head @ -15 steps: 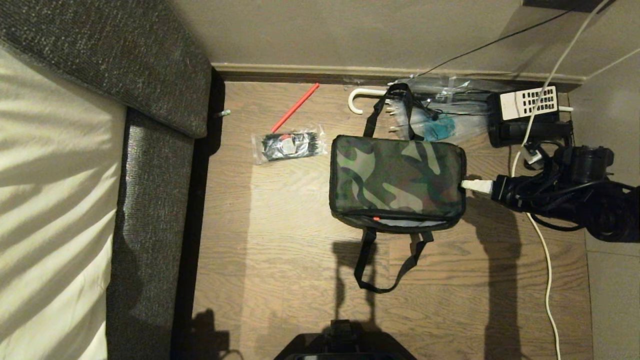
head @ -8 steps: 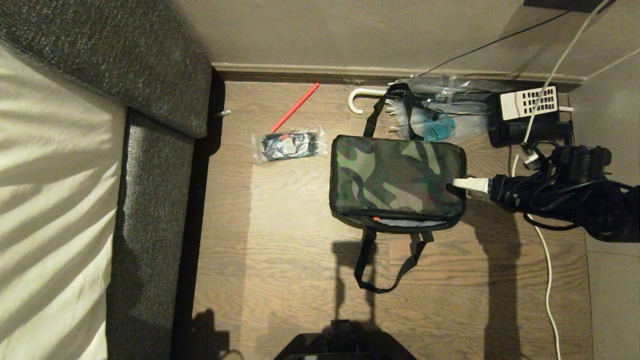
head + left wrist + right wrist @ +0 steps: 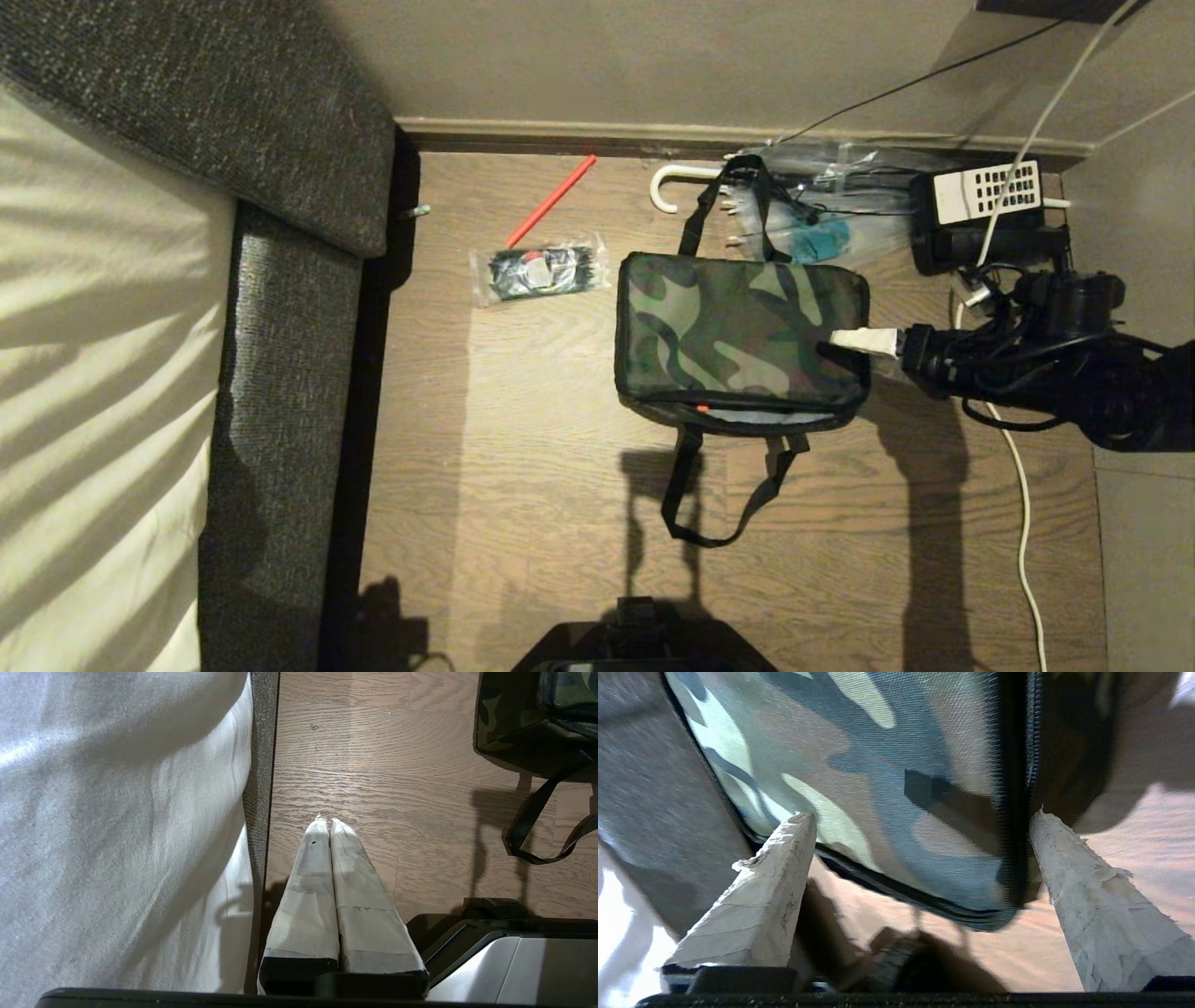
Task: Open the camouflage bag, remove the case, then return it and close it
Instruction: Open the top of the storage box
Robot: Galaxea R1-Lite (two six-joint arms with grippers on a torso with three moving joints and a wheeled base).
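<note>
The camouflage bag (image 3: 738,327) lies flat on the wood floor, one black strap handle (image 3: 719,504) trailing toward me and one toward the wall. My right gripper (image 3: 840,345) reaches in from the right, over the bag's right end. In the right wrist view this gripper (image 3: 922,814) is open, its taped fingers (image 3: 761,896) spread wide over a corner of the bag (image 3: 878,765), with nothing held. My left gripper (image 3: 324,821) hangs shut and empty over the floor beside the bed; the bag's corner (image 3: 514,728) lies farther off. The case is hidden.
A bed with a grey edge (image 3: 280,373) fills the left side. By the wall lie a clear packet of black items (image 3: 537,271), a red stick (image 3: 551,199), an umbrella with a white hook (image 3: 667,187) and a black telephone (image 3: 990,196). A white cable (image 3: 1022,504) runs along the right.
My right gripper has opened wide and slid left, from the bag's right edge to over its right end. The bag and the left arm have stayed still.
</note>
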